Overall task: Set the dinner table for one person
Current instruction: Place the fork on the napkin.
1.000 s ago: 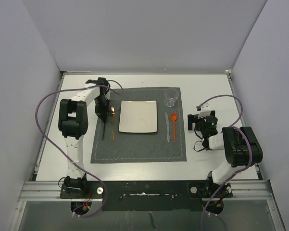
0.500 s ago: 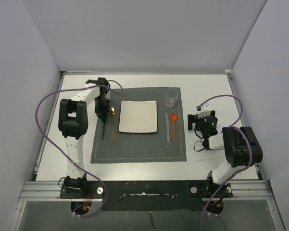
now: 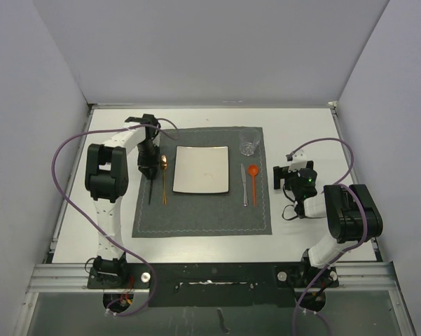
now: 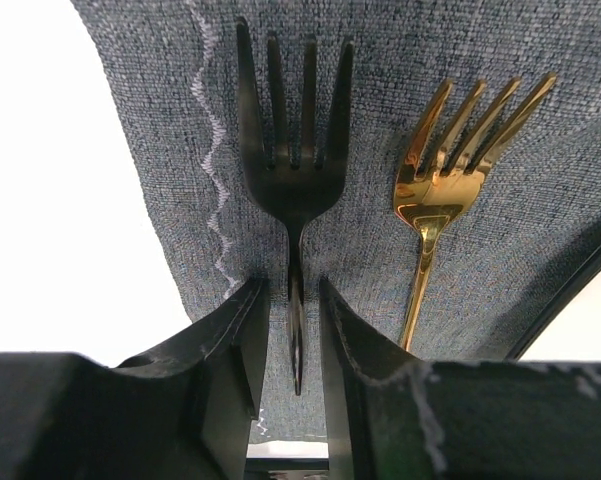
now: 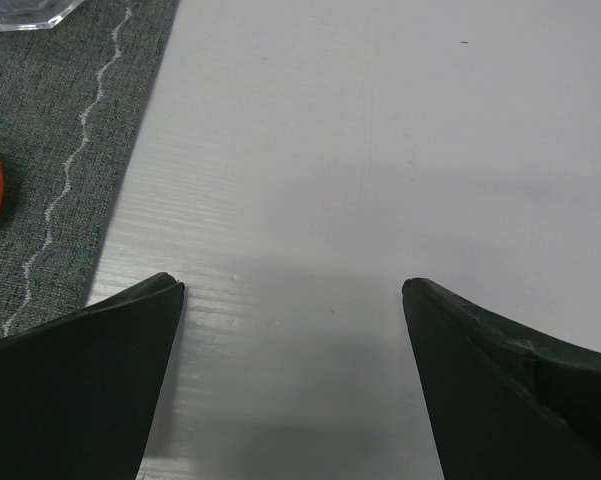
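— What do we make of the dinner table?
— We see a large, flat, white rectangular surface, lying level and filling most of the overhead view.
— And its near edge?
— We see a black front rail running along it. Close up, the white top looks smooth and faintly glossy.

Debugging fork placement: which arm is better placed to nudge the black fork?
Left. The left gripper straddles the handle of the black fork on the placemat, jaws slightly apart. The right gripper hovers open over bare table, beyond the plate.
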`<state>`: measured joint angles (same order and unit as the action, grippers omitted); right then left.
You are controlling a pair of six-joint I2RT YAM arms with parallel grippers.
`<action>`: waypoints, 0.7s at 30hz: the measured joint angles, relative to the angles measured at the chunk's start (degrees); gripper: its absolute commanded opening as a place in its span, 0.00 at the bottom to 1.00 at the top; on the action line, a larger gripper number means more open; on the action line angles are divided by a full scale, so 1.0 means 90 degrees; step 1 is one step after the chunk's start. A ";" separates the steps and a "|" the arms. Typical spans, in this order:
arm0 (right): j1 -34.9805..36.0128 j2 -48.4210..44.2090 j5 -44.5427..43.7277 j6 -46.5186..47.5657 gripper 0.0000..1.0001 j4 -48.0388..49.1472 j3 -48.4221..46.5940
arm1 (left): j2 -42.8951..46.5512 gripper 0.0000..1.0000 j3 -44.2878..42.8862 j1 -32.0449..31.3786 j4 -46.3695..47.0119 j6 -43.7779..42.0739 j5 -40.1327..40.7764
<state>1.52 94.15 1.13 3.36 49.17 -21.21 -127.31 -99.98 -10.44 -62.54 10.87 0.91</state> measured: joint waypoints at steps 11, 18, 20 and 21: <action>0.0000 0.0000 0.0000 0.0000 0.98 0.0000 0.0000 | 0.0000 0.36 -0.0002 -0.0056 -0.0022 0.0002 0.0056; 0.0000 0.0000 0.0000 0.0000 0.98 0.0000 0.0000 | 0.0002 0.36 -0.0002 -0.0056 -0.0061 0.0002 0.0063; 0.0000 0.0000 0.0000 0.0000 0.98 0.0000 0.0000 | 0.0002 0.37 -0.0010 -0.0056 -0.0095 0.0002 0.0066; 0.0000 0.0000 0.0000 0.0000 0.98 0.0000 0.0000 | 0.0002 0.36 -0.0015 -0.0056 -0.0117 0.0002 0.0068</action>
<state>1.52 94.15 1.13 3.36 49.17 -21.21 -127.28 -100.12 -10.94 -63.59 10.90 1.52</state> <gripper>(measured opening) 0.978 0.362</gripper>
